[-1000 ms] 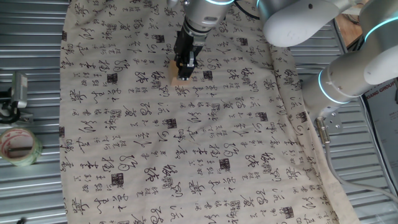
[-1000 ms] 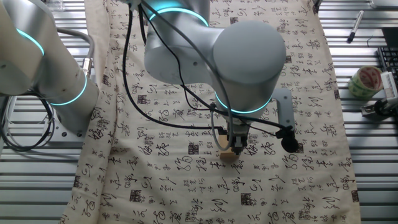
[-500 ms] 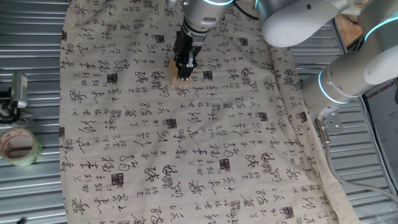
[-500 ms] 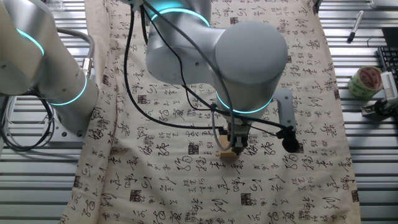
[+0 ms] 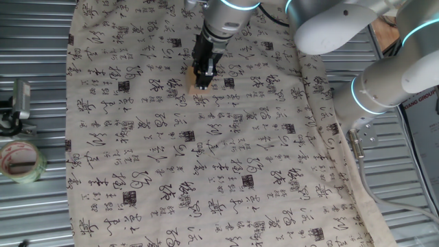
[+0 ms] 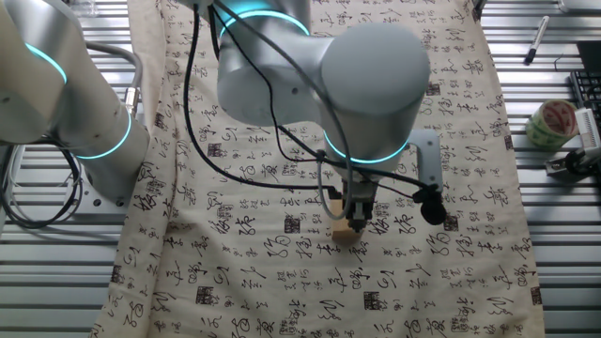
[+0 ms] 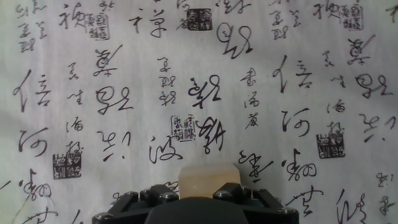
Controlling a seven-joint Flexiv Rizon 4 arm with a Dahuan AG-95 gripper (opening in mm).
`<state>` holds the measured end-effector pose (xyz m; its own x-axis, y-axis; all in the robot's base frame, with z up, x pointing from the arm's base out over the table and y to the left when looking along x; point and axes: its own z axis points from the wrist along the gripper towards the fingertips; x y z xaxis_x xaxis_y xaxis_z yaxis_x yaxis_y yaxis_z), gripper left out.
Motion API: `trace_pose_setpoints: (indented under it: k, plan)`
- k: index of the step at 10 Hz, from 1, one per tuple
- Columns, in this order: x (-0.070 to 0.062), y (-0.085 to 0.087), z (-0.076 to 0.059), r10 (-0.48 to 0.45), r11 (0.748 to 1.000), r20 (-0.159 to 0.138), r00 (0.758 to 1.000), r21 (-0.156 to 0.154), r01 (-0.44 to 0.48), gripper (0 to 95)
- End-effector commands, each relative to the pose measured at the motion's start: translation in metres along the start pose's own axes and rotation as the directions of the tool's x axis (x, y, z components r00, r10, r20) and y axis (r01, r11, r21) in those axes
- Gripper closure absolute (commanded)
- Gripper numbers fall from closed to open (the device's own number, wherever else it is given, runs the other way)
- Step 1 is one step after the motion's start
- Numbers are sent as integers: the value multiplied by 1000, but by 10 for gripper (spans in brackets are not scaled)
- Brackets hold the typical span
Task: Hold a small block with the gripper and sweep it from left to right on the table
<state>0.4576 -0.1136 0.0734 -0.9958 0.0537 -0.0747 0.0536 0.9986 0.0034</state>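
Observation:
The small block (image 5: 195, 84) is a pale tan cube held just above the calligraphy cloth of the table (image 5: 206, 158). My black gripper (image 5: 204, 75) stands upright over it, shut on it, at the far middle of the cloth. In the other fixed view the gripper (image 6: 355, 222) pinches the block (image 6: 345, 231) under the big silver-grey arm. In the hand view the block (image 7: 209, 181) sits between the fingers (image 7: 155, 198) at the bottom edge, above the cloth (image 7: 186, 74).
A roll of tape (image 5: 19, 161) and a metal clip (image 5: 17, 103) lie on the ribbed metal at the left. The second arm with cyan rings (image 5: 391, 82) stands at the right. The same tape roll (image 6: 549, 122) and a pen (image 6: 535, 39) show in the other fixed view.
The arm's upper body has shifted slightly; the gripper and block stay almost in the same spot above the cloth.

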Motion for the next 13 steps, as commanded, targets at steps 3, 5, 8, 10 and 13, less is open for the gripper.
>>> trace_pose_setpoints:
  k: [3,5,8,10,13]
  plan:
    - [-1,0,0,18,1000,-48,999,22,-17,380]
    - [-1,0,0,6,1000,-56,998,23,-4,380]
    - [-1,0,0,9,1000,-58,998,19,-8,380]
    - [-1,0,0,11,1000,-59,998,18,-10,380]
    - [-1,0,0,11,1000,-56,998,15,-10,380]
